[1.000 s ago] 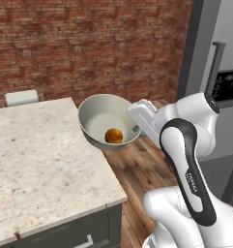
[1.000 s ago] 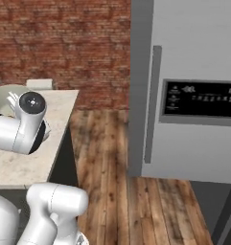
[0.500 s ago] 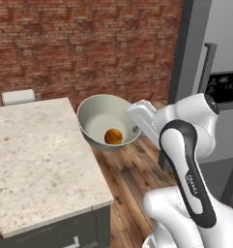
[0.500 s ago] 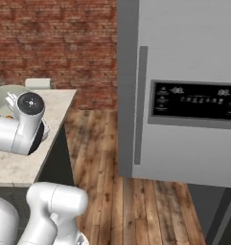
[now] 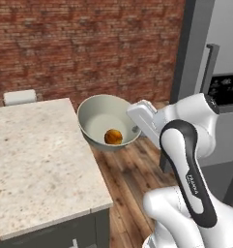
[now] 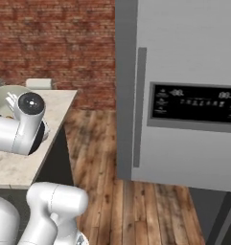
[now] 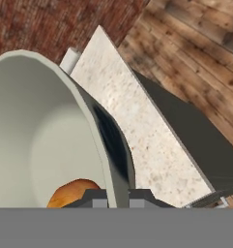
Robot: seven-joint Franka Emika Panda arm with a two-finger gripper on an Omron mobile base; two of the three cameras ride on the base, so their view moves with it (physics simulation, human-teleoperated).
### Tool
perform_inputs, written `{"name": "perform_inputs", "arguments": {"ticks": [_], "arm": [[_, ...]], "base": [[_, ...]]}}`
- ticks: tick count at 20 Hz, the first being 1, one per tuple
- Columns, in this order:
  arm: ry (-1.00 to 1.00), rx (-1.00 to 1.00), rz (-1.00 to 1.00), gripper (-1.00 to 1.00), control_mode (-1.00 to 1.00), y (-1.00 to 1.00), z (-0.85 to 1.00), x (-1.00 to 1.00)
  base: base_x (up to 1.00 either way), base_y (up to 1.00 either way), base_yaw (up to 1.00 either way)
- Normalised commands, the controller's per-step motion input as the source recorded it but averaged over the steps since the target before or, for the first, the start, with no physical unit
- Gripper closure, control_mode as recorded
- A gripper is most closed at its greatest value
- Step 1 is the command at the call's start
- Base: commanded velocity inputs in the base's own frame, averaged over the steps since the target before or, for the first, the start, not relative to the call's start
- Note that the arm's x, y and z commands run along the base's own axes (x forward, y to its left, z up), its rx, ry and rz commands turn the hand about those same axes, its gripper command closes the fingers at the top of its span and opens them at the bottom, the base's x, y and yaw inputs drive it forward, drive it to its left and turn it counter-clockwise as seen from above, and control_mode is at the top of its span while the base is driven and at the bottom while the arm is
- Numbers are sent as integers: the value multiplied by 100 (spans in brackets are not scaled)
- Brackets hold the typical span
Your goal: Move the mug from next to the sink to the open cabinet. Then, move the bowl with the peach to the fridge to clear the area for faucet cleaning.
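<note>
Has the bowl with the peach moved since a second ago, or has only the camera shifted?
Both have moved. The whole scene has shifted, so the base is driving: the fridge now looms larger. Against the arm, the bowl with the peach sits unchanged, rim clamped in the gripper.

Glossy white rounded arm point(image 5: 185, 160) with dark joint bands and small lettering

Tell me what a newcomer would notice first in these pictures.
First, the pale bowl held in mid-air past the edge of the stone counter, the hand shut on its rim and the orange peach lying inside. Next, the tall grey fridge, door shut, looming at the right of the right base view, with wooden floor between it and the counter.
</note>
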Motion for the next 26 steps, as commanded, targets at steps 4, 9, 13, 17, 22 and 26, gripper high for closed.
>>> {"name": "perform_inputs", "arguments": {"ticks": [4, 9, 13, 17, 22, 26], "arm": [[0, 0, 0, 100, 100, 0, 0, 0], [0, 0, 0, 100, 100, 0, 0, 0], [0, 0, 0, 100, 100, 0, 0, 0], [0, 0, 0, 100, 100, 0, 0, 0], [0, 0, 0, 100, 100, 0, 0, 0], [0, 0, 0, 100, 100, 0, 0, 0]], "base": [[100, -1, 4], [38, -79, 7], [10, -5, 0], [-24, -56, -2], [71, -3, 0], [100, 31, 0]]}}
